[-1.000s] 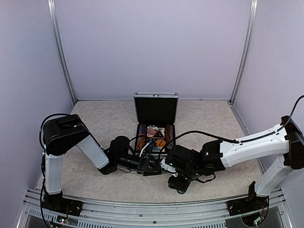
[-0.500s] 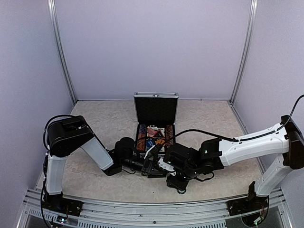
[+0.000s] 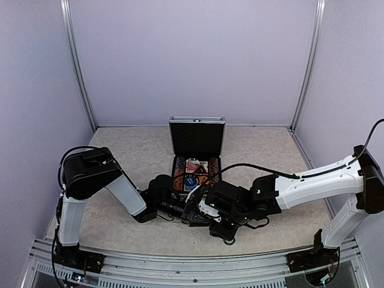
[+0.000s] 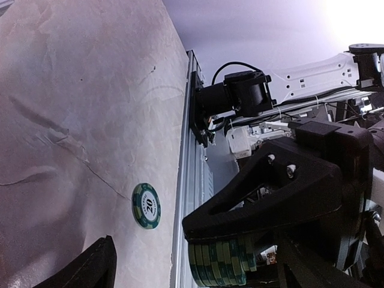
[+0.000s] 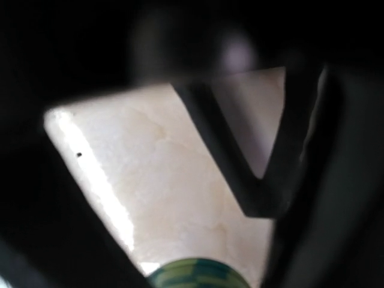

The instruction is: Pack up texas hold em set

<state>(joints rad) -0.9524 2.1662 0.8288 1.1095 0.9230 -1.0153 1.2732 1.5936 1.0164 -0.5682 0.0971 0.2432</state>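
The silver case (image 3: 197, 122) stands open at the middle of the table, its black-lined lid upright. Its base holds chip stacks (image 3: 179, 167), a red deck (image 3: 193, 166) and other small pieces. Just in front of it the two grippers meet. My right gripper (image 3: 205, 206) is shut on a short stack of green chips (image 4: 219, 261), which shows blurred at the bottom of the right wrist view (image 5: 195, 275). My left gripper (image 4: 198, 271) is open, with its fingers (image 4: 84, 267) on either side of that stack. A single green chip (image 4: 147, 206) marked 20 lies flat on the table.
Metal rails (image 3: 180, 264) run along the table's near edge, close to the loose chip. The right arm's black finger (image 4: 270, 192) fills much of the left wrist view. Lilac walls enclose the table on three sides.
The left arm has swung right and brought its gripper up to the right gripper and the chip stack. Its jaws have narrowed a little. The right gripper has kept its grip.
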